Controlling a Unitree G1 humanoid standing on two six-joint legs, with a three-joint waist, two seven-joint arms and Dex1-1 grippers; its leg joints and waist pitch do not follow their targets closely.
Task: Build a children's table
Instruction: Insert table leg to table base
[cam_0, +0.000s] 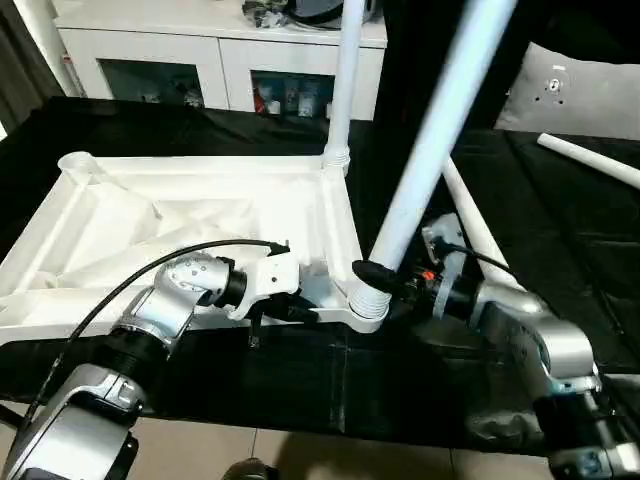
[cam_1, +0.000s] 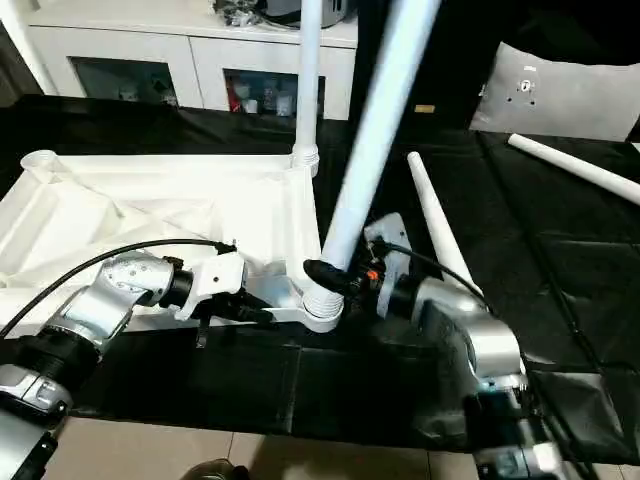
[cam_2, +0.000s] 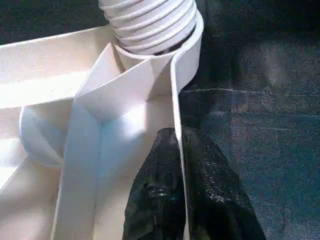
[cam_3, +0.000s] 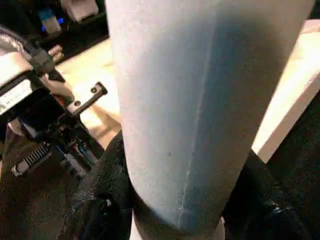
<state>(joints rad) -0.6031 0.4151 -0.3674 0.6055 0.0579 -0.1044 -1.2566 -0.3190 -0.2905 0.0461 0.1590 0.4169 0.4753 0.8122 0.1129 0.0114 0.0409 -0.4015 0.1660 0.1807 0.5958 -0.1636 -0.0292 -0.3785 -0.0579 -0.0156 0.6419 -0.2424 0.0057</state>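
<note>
On the black cloth ahead of us the children's table (cam_0: 200, 225) lies upside down, its ribbed underside up and one leg already standing in the far corner socket (cam_0: 338, 155). Our right gripper (cam_0: 378, 272) has its two black fingers closed round the base of a second leg (cam_0: 430, 140), about half open, just above the ridged threads that sit in the near corner socket (cam_2: 150, 47). Our left gripper (cam_2: 177, 195) is pinched nearly shut on the thin side wall of the top, close beside that socket.

This leg leans noticeably, while the far one stands straight. If we turn or press it at that angle, we judge the threads could cross and jam, or the leg could pop out of the socket. The grip is low on a long tapered tube, so the top end has plenty of leverage to swing (and smooth plastic gives fingers little bite). The left pinch on a thin wall could slip, letting the light top skid on the cloth.

Two spare legs (cam_1: 440, 225) lie on the cloth to the right, round, white and glossy.
</note>
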